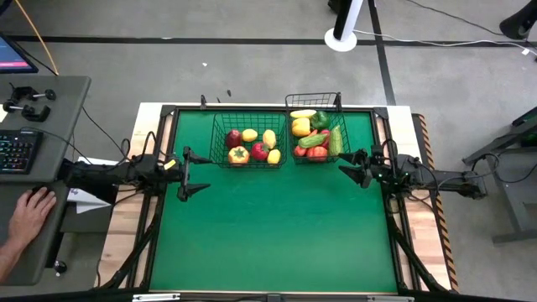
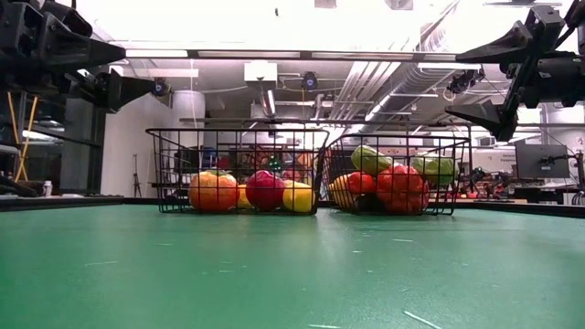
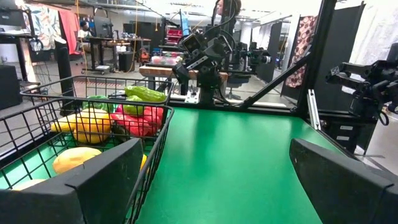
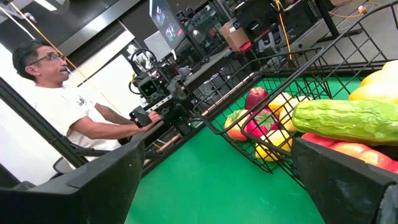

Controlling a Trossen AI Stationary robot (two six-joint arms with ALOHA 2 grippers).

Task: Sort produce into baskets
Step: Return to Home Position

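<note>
Two black wire baskets stand side by side at the far middle of the green table. The left basket [image 1: 247, 140] holds lemons, a red apple, a tomato and a yellow-orange pepper. The right basket [image 1: 318, 136] holds a cucumber, green peppers, a yellow pepper and red pieces. My left gripper [image 1: 195, 174] is open and empty, above the mat just left of the left basket. My right gripper [image 1: 356, 166] is open and empty, just right of the right basket. Both hang above the table in the low view, my left gripper [image 2: 123, 87] and my right gripper [image 2: 480, 82].
The green mat [image 1: 277, 226] in front of the baskets is bare. A person sits at a desk on the left, a hand [image 1: 29, 214] near a keyboard [image 1: 17, 149]; the person also shows in the right wrist view [image 4: 56, 93].
</note>
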